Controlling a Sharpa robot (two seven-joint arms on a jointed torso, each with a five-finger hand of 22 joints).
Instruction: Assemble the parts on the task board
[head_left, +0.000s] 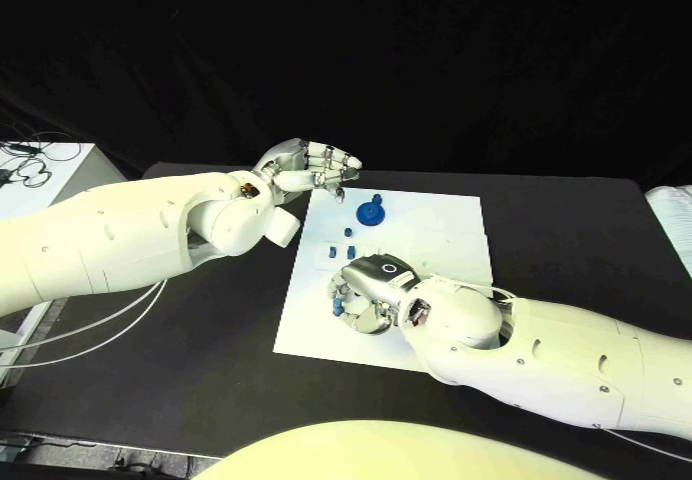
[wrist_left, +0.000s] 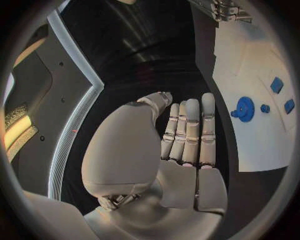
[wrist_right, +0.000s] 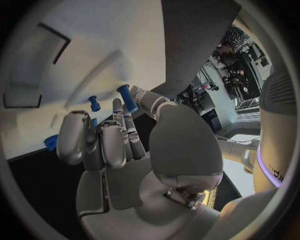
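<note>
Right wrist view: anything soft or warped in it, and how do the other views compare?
Right wrist view: fisheye bends the board edge; the far board corner looks soft, the blue part by the right hand reads clearly. Left wrist view: same fisheye bending, left hand sharp, blue parts small. Head view: straight edges, white board bright on the black table.

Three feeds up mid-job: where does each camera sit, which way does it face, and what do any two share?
Head view: from the robot's head, down on the task board; both arms, left hand, right hand.
Left wrist view: behind the left hand, toward the board's blue round part.
Right wrist view: behind the right hand, over the board.
Shared: head and left wrist views both show the round part.
</note>
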